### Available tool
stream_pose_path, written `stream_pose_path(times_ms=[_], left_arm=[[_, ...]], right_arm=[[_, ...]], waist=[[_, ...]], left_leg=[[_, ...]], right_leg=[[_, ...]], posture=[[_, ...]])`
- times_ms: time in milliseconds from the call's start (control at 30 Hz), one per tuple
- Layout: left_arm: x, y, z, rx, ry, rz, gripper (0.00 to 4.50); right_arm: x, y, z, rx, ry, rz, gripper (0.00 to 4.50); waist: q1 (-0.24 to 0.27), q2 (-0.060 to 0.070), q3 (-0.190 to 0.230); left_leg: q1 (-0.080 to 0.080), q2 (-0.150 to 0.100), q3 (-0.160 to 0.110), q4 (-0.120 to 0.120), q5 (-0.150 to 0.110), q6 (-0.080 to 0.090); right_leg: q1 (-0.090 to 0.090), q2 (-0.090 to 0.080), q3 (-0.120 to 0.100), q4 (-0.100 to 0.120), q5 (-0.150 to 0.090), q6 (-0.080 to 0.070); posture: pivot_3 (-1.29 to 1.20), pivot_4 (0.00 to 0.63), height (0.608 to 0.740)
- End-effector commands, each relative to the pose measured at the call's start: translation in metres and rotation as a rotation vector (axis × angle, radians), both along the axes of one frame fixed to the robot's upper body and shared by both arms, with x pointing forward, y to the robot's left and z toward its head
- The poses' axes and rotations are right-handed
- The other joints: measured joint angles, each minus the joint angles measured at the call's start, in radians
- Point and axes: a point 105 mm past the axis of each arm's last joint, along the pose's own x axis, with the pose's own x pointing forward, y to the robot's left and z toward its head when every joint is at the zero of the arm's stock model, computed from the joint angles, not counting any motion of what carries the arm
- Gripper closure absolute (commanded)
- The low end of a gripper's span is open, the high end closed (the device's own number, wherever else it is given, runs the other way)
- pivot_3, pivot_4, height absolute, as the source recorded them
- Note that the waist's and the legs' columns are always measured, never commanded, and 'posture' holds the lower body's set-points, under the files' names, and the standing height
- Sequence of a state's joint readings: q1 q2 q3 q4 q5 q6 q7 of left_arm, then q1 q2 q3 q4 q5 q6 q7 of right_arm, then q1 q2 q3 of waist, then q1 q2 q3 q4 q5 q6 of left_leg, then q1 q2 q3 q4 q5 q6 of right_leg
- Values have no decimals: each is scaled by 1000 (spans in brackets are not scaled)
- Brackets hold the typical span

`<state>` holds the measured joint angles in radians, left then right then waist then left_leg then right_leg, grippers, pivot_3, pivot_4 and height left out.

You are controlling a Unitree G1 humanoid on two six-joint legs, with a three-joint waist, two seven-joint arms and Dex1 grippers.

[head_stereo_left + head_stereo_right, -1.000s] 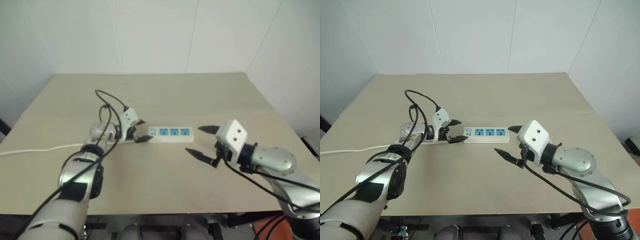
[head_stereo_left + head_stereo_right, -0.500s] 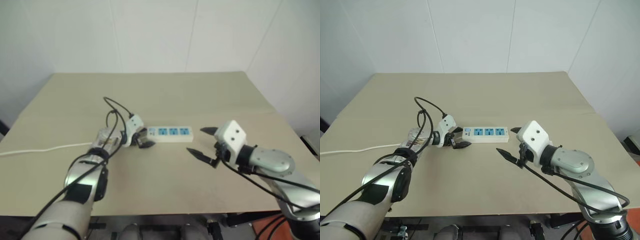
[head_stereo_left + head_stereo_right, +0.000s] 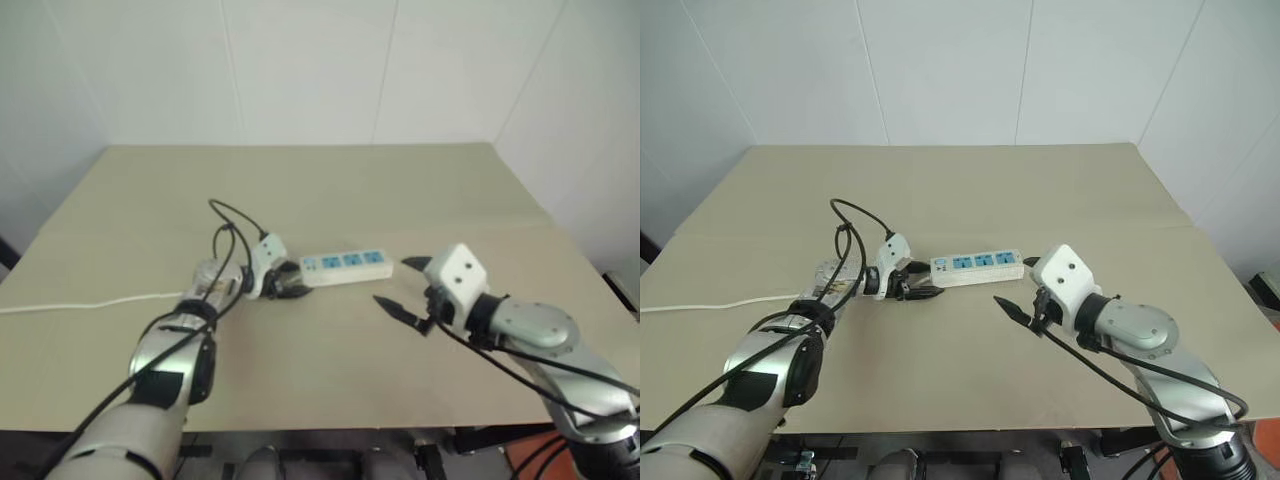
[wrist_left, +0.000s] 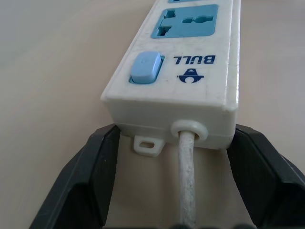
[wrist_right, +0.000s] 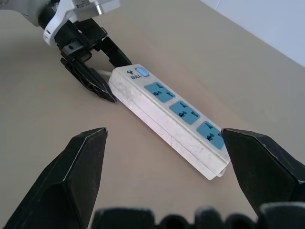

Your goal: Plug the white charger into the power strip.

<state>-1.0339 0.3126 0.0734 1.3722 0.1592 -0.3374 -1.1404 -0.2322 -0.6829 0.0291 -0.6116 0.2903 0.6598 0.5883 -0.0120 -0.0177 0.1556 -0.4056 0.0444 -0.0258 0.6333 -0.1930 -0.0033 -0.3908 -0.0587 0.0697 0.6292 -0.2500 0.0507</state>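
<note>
- My left gripper (image 4: 174, 186) is at the cord end of the power strip (image 3: 978, 265); one black finger (image 4: 83, 183) sits on each side of that end, the pads right at the strip's corners. Looks clamped on it, but actual contact on the far side is hard to confirm.
- The thin white cord (image 4: 188, 183) exits the strip's end and runs straight back between my left fingers.
- The strip lies flat on the tan table (image 3: 970, 190), near centre, slightly angled. Blue switch (image 4: 145, 67) is nearest my left gripper, then three blue sockets (image 5: 181, 110) in a row.
- My right gripper (image 3: 1023, 291) hovers past the strip's other end, near it, not touching. Its jaws are spread wide with nothing between them.
- Right wrist view: strip lies between my spread right fingers (image 5: 71, 179), further out, with the left gripper at its switch end.
- White charger: can't locate it.
</note>
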Motion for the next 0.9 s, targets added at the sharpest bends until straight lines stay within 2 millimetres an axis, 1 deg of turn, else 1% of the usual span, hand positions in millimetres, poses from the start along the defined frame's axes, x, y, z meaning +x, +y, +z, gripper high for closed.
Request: stream_pose_path(times_ms=[33,167,267,333,400,467,567,633,733,833,900], left_arm=[[-1,10,22,-23,-120,-50,1336],[-8,34,24,27,-184,-60,1336],[-15,59,16,86,-195,-3,1336],[-26,68,12,106,-212,33,1336],[-43,64,14,78,-203,47,1336],[-62,53,18,73,-201,62,1336],[-76,40,28,64,-190,111,1336],[-79,37,34,33,-162,157,1336],[-80,40,35,29,-155,194,1336],[-80,54,46,38,-159,209,1336],[-75,64,59,17,-164,239,1336]], right_arm=[[2,3,9,3,-54,7,0],[5,6,7,12,-47,20,0],[7,10,3,18,-40,35,0],[9,12,0,20,-36,45,0],[11,14,-3,24,-30,56,0],[13,17,-4,31,-25,76,0],[18,22,-7,17,-25,103,0],[20,25,-8,17,-26,115,0],[23,28,-7,25,-29,127,0],[21,30,-9,27,-30,134,0],[22,29,-8,33,-31,131,0]], waist=[[-1,0,0],[-7,0,0],[-10,0,0],[-13,1,0],[-12,0,0],[-8,0,0],[3,0,0],[6,0,0],[-3,0,0],[-12,0,0],[-15,0,0]], left_leg=[[0,0,0,0,0,0],[1,0,0,0,0,0],[2,1,0,-1,0,0],[2,1,0,-1,0,0],[1,2,1,-1,0,0],[1,2,1,-1,0,0],[1,2,1,0,0,0],[2,2,1,1,0,0],[6,2,1,0,0,0],[6,3,1,-1,0,0],[6,3,1,-3,0,0]], right_leg=[[0,0,0,0,0,0],[0,0,0,0,0,0],[0,0,0,1,0,0],[0,0,0,1,0,-1],[0,0,1,1,0,-1],[0,0,1,1,1,-1],[0,0,0,1,1,-1],[1,0,-1,2,1,-1],[3,0,0,1,-2,3],[2,2,1,1,-1,-1],[1,2,1,1,1,-3]], posture=[[0,150,740],[0,150,740],[0,150,740],[0,150,740],[0,150,740],[0,150,740],[0,150,740],[0,150,740],[0,150,740],[0,150,740],[0,150,740]])
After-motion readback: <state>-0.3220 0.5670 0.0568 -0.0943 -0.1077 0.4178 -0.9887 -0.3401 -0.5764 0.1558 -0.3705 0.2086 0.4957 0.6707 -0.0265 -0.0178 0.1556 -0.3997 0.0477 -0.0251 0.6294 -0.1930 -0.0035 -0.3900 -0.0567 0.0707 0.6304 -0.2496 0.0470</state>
